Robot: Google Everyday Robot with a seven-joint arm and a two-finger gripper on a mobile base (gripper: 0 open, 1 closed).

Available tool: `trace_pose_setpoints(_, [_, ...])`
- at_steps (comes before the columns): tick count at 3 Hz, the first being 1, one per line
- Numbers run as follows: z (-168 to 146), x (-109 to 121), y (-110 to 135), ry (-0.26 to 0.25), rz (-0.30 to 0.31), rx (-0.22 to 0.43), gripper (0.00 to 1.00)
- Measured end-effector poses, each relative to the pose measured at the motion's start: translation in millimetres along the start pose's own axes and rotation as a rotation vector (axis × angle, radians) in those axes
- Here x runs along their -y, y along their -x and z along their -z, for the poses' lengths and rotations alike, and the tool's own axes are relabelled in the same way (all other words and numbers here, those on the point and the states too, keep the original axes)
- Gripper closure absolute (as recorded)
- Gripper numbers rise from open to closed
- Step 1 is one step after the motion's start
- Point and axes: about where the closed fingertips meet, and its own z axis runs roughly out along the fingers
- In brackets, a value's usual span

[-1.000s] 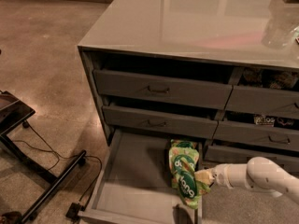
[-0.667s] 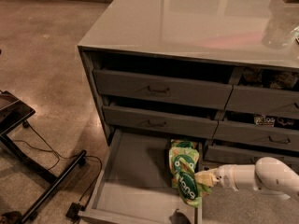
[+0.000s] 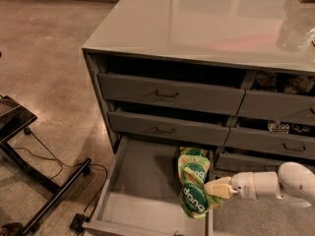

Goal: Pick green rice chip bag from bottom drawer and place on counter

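We see the tool [image 3: 216, 188] low at the right of the frame, coming in from the right on a white arm [image 3: 275, 183], its cream tip against the right edge of the bag [image 3: 193, 201]. We cannot tell whether the tool grips the bag or only touches it, as the contact spot is unclear. Bag: light green, glossy, with a dark-green round logo and white "dang" facing us. It stands roughly upright at the right side of the open drawer [image 3: 140, 181], near the front right corner, partly covering the drawer's right wall. A second pouch [image 3: 194, 164] of the same look sits just behind and above it; whether the two touch or only overlap, we cannot tell. The drawer is the lowest one in the left column, pulled well out, its grey floor showing left of the pouches. Above it we note two fronts [image 3: 167, 95] with dark bar handles, and more fronts to the right with packets showing in the gaps above them. The bench [image 3: 197, 23] is the glossy grey top of the cabinet, reflecting light, with a pinkish patch of glare. A clear crumpled item [image 3: 295, 31] lies near its right edge. The bag is well below the bench, not on it. On the brown floor [image 3: 49, 53] left of the cabinet stands a black stand [image 3: 54, 195]
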Motion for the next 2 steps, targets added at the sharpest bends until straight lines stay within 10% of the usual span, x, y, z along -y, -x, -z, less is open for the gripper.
trace_pose_setpoints(2, [-0.1, -9.3, -4.0, 0.038, 0.006, -0.019, 1.0])
